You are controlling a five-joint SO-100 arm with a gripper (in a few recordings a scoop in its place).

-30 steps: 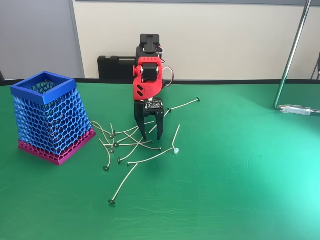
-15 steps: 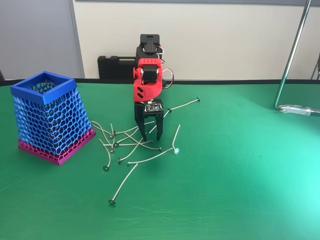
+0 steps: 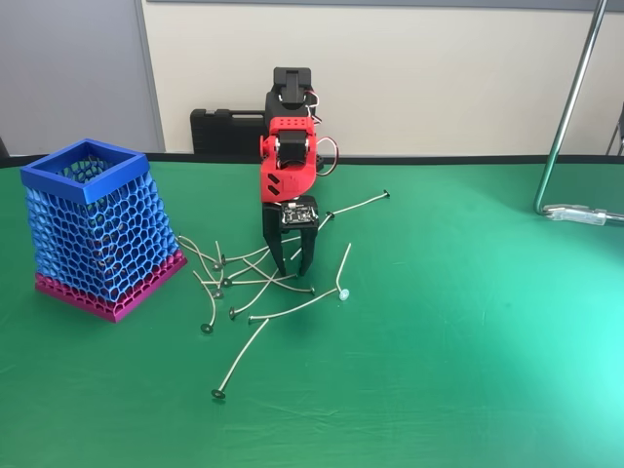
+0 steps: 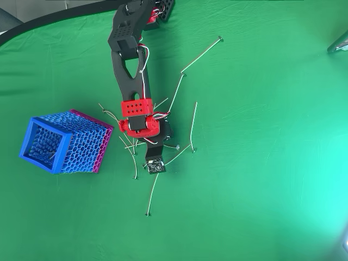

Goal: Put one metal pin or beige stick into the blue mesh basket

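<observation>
gripper (image 3: 292, 268) points straight down over the heap of thin metal pins (image 3: 255, 278) on the green table (image 3: 468, 322), its 2 black fingers a narrow gap apart with the tips among the pins; whether a pin sits between them i cannot tell. blue mesh basket (image 3: 97, 229) stands upright well left of the pins, its magenta base on the cloth

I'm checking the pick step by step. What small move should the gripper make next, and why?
Probably close the fingers fully and then lift. In the fixed view the black two-finger gripper points down with its tips at the green table, amid the scattered thin metal pins, fingers narrowly apart. Whether a pin lies between them cannot be told. The tall blue mesh basket stands to the left.
</observation>
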